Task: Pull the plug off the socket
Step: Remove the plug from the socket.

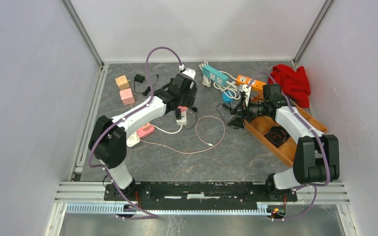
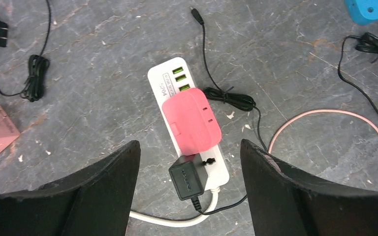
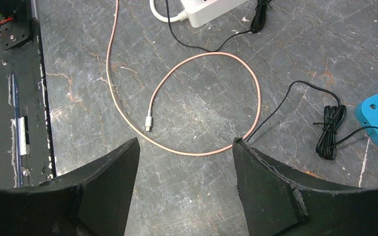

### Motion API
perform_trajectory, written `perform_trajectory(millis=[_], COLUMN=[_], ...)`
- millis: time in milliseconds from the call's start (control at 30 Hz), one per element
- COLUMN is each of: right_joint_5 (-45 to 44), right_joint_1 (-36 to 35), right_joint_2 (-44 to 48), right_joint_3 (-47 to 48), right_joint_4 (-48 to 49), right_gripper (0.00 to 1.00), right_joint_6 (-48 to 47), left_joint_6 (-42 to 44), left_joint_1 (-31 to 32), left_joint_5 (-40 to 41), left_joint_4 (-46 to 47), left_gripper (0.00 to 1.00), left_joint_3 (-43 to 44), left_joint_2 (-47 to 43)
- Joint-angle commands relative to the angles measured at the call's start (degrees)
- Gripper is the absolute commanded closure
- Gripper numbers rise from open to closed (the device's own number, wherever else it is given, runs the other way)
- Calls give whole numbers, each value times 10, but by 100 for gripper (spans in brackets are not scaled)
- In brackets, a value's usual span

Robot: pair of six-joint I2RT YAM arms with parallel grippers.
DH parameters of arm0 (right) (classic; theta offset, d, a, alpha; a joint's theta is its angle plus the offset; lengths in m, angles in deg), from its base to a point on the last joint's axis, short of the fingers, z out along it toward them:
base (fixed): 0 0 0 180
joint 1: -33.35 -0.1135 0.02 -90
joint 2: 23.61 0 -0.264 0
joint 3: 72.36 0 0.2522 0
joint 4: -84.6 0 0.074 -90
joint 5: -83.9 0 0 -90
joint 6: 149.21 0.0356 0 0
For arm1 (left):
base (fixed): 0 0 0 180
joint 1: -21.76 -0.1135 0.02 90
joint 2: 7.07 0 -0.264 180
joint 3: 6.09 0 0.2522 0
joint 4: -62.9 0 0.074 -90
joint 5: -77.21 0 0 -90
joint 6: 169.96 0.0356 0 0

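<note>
A white socket strip (image 2: 170, 78) lies on the grey stone table. A pink plug (image 2: 191, 120) sits in its middle, and a small black plug (image 2: 187, 178) with a thin black cord sits in its near end. My left gripper (image 2: 189, 143) hovers open above them, its fingers on either side of the strip and touching nothing. The top view shows the same left gripper (image 1: 183, 105) over the strip (image 1: 181, 118). My right gripper (image 3: 186, 142) is open and empty above bare table, beside a loop of pink cable (image 3: 256, 93).
A light orange block, a pink block (image 1: 125, 91) and a black adapter (image 1: 139, 78) lie at the back left. A teal strip (image 1: 215, 74), an orange strip (image 1: 250, 81) and a red cloth (image 1: 291, 81) lie at the back right. A wooden tray (image 1: 261, 129) lies under the right arm. A coiled black cord (image 3: 330, 130) lies nearby.
</note>
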Motion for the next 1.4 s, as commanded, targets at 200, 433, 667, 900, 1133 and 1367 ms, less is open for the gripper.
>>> perform_trajectory(millis=[200, 433, 667, 900, 1133, 1367], right_joint_5=[-2, -7, -3, -14, -19, -21], right_joint_1=[-5, -5, -5, -7, -18, -34], right_joint_2=[-11, -15, -15, -25, -40, -45], right_joint_3=[30, 36, 35, 35, 44, 53], right_joint_4=[-9, -20, -19, -20, -34, -50], right_gripper=[24, 24, 24, 24, 24, 23], right_joint_6=[-15, -22, -23, -24, -36, -49], left_joint_6=[-51, -85, -132, -156, -183, -179], left_joint_1=[12, 12, 8, 8, 8, 8], left_joint_5=[30, 48, 19, 49, 106, 71], left_joint_4=[-5, -26, -43, -66, -76, -82], left_gripper=[60, 58, 56, 51, 48, 46], left_joint_3=[31, 38, -3, -13, -14, -6], left_joint_2=[14, 13, -10, -15, -11, 17])
